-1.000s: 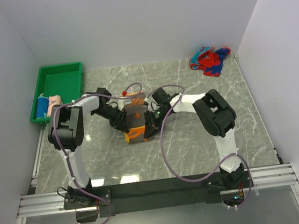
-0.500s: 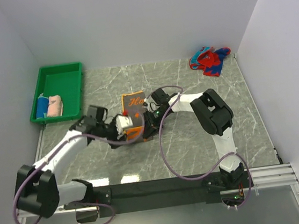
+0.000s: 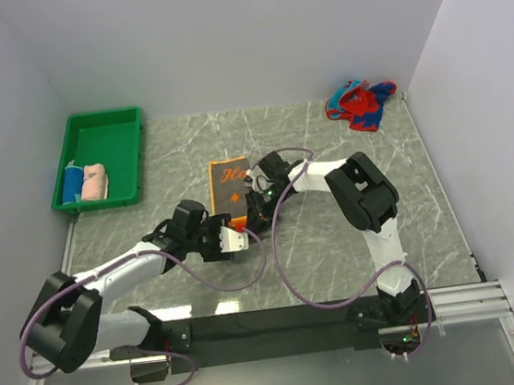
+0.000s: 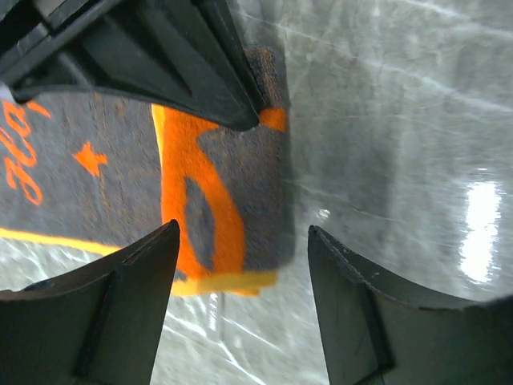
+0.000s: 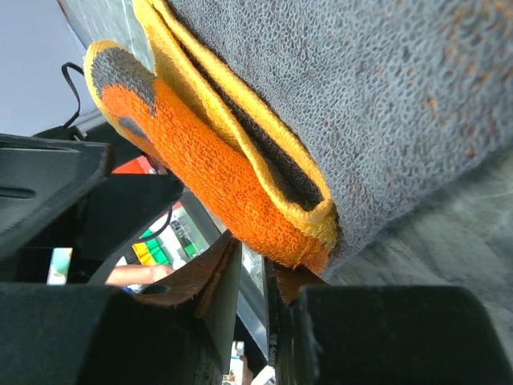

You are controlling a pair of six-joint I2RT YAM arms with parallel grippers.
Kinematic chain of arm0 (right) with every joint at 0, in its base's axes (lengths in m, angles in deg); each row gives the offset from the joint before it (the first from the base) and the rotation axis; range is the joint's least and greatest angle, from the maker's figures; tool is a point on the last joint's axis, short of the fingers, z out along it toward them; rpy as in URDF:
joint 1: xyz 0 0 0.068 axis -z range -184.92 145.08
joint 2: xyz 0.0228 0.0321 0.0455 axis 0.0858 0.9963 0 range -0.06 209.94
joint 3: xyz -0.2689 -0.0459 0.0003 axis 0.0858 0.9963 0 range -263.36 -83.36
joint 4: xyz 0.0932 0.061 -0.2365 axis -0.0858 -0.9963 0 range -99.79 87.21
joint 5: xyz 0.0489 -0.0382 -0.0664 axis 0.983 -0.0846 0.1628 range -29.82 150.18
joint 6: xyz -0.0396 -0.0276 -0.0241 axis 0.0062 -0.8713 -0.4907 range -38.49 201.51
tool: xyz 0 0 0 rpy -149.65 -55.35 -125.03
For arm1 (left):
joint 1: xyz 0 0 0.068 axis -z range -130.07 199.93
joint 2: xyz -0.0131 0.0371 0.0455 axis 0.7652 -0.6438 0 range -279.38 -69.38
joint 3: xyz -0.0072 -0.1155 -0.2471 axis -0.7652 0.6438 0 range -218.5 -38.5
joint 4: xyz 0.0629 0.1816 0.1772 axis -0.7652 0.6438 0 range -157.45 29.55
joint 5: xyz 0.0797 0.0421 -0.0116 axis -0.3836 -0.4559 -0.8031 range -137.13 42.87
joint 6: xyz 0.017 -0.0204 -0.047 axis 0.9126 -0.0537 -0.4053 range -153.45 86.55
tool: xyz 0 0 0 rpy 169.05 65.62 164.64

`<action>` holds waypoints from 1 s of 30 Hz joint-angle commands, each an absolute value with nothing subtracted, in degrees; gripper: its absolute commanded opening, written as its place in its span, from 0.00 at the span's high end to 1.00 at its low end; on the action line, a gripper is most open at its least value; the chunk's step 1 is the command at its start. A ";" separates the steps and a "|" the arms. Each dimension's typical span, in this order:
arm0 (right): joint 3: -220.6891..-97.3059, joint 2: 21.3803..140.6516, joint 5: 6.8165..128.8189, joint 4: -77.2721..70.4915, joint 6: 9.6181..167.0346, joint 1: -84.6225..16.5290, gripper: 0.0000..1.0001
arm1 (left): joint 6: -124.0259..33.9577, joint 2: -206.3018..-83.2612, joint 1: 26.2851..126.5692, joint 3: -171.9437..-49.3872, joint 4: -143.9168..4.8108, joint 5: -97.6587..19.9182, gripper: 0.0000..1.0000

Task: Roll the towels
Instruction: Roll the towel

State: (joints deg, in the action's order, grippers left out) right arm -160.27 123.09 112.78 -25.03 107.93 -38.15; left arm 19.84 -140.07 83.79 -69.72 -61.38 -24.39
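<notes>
Nearest me, my left gripper point(image 3: 234, 240) lies low over the table point(image 3: 339, 257), about midway between the left and right edges, right at the near end of the orange towel point(image 3: 231, 192); the left wrist view shows it released, its fingers point(image 4: 128, 305) spread wide on either side of the towel's near end point(image 4: 228, 200), though I cannot tell whether they touch the cloth; that view also shows the end doubled over into a short orange-and-grey fold, which the top camera hides behind the arms. Just beyond, my right gripper point(image 3: 256, 213) comes in from the right; from above I cannot read its jaws, but the right wrist view shows them clenched on the yellow-hemmed edge of that fold point(image 5: 264, 233), and the left wrist view catches its dark fingers point(image 4: 172, 60) pressed on the cloth. The rest of the towel lies flat, running toward the far edge. At the far left edge sits the green tray point(image 3: 105, 126), holding the blue towel point(image 3: 72, 183) and the pale pink towel point(image 3: 95, 181) side by side at its near end; the red-and-blue towel point(image 3: 361, 104) lies crumpled in the far right corner.
</notes>
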 commanded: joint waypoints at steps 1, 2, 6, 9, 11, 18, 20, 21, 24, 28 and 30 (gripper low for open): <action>-161.50 125.18 110.98 -25.21 108.14 -38.93 0.76 | 25.78 -142.76 84.47 -69.52 -66.84 -24.72 0.30; -161.50 125.01 111.24 -25.03 108.32 -38.93 0.76 | 26.22 -144.68 84.56 -69.78 -67.10 -24.81 0.31; -161.15 124.30 111.59 -24.68 108.49 -38.93 0.76 | 26.58 -149.26 84.56 -71.80 -66.04 -24.98 0.34; -161.67 124.21 111.94 -24.85 108.15 -38.93 0.76 | 25.79 -152.60 84.56 -73.73 -63.95 -25.42 0.40; -162.37 123.86 111.86 -25.99 107.36 -38.67 0.76 | 24.91 -155.40 84.38 -75.75 -60.26 -25.25 0.53; -170.97 116.31 105.89 -35.30 96.38 -31.74 0.61 | 23.85 -163.76 80.09 -88.74 -36.62 -14.55 0.91; -172.04 113.25 102.04 -38.11 90.34 -27.97 0.55 | 23.76 -167.17 78.67 -91.39 -29.68 -11.38 0.96; -170.91 111.92 100.62 -37.95 88.91 -26.64 0.54 | 23.85 -168.50 77.36 -94.28 -27.39 -8.40 0.96; -169.50 108.23 97.46 -38.12 84.26 -19.98 0.50 | 24.29 -173.86 75.34 -99.82 -19.30 -5.48 0.98; -168.62 100.85 92.53 -37.96 77.75 -14.51 0.48 | 22.63 -180.89 72.87 -107.30 -12.44 -1.97 0.99; -165.48 93.65 88.94 -34.98 73.26 -13.54 0.43 | 21.57 -185.90 71.73 -112.12 -8.50 -1.52 0.99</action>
